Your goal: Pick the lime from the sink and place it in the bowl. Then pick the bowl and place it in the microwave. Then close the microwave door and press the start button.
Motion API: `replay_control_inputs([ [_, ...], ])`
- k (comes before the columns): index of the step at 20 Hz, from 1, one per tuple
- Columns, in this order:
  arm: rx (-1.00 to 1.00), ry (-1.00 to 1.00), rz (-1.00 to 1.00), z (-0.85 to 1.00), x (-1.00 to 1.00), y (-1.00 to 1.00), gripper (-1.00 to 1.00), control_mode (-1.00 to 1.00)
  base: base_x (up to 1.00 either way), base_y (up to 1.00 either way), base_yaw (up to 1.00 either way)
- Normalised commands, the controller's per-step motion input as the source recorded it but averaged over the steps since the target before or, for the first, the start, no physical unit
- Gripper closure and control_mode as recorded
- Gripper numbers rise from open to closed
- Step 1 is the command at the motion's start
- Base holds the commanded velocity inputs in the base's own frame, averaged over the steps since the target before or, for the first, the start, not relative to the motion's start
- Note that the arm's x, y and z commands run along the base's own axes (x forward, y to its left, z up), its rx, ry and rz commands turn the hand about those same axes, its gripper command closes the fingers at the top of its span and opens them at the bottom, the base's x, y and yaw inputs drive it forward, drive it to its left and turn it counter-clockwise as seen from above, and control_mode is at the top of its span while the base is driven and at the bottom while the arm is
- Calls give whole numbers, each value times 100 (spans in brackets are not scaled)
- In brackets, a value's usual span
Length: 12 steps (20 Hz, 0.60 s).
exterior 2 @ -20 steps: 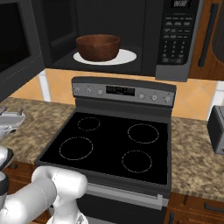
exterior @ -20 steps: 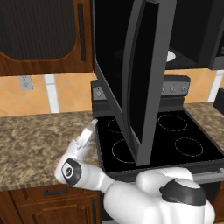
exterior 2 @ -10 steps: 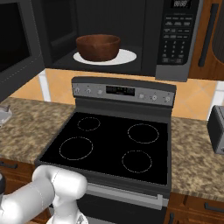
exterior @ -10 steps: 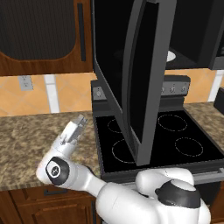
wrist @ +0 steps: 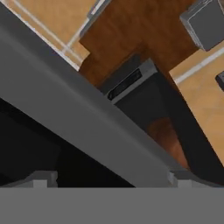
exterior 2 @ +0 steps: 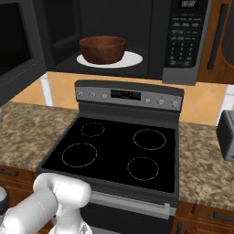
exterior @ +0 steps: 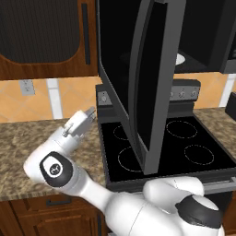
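The microwave [exterior 2: 137, 27] stands open above the stove. A brown bowl [exterior 2: 103, 48] sits inside it on the white turntable plate [exterior 2: 132, 59]. The lime and the sink are out of view. The microwave door [exterior: 150, 83] is swung far out over the stove, its edge towards the left base camera, and it also lines the left edge [exterior 2: 18, 45] of the right base view. My gripper [exterior: 88, 114] hovers over the counter just left of the door, open and holding nothing. In the hand view my gripper [wrist: 109, 180] faces the door's grey edge [wrist: 87, 118] close up.
The black glass-top stove [exterior 2: 119, 153] lies below the microwave, with granite counter [exterior: 27, 152] on both sides. A grey toaster [exterior 2: 226, 135] stands at the right. The microwave's button panel [exterior 2: 183, 39] is on its right side. Dark wood cabinets [exterior: 41, 37] hang to the left.
My arm has swung left, away from the stove. The hand has risen a little beside the open door. The jaws stay open.
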Motion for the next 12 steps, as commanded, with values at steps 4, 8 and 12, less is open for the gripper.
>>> replay_control_inputs([
  [4,20,2,0,43,-27,-67,-100,-100,0,0,0],
  [8,20,0,4,35,-20,-90,-100,-100,0,0,0],
  [12,21,0,10,33,-8,-100,-100,-100,0,0,0],
])
